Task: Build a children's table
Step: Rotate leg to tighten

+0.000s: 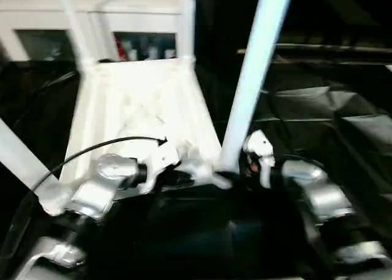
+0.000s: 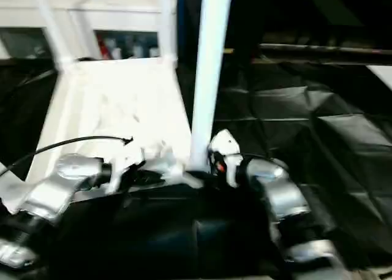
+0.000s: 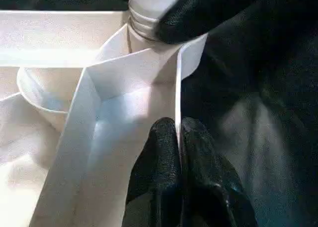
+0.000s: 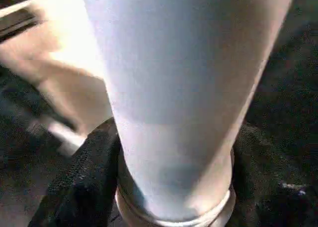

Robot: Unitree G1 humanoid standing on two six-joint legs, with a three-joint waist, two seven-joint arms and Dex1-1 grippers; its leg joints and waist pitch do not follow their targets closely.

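Note:
The children's table tabletop (image 1: 141, 102) lies upside down, ribbed underside up. Two legs (image 1: 187, 22) stand in its far corners, and one (image 1: 18, 157) rises at the near left. My left gripper (image 3: 179, 137) is shut on the thin rim wall (image 3: 178, 88) of the tabletop, beside the near right corner socket. A fourth leg (image 1: 254, 65) stands upright in that socket. My right gripper (image 1: 236, 166) is at this leg's base, its black fingers (image 4: 94, 162) pressed against both sides of the tube (image 4: 174, 88).
A white cabinet (image 1: 141, 16) with glass doors stands behind the tabletop. Crumpled black sheeting (image 1: 331, 114) covers the ground to the right. A black cable (image 1: 92, 148) runs over my left forearm.

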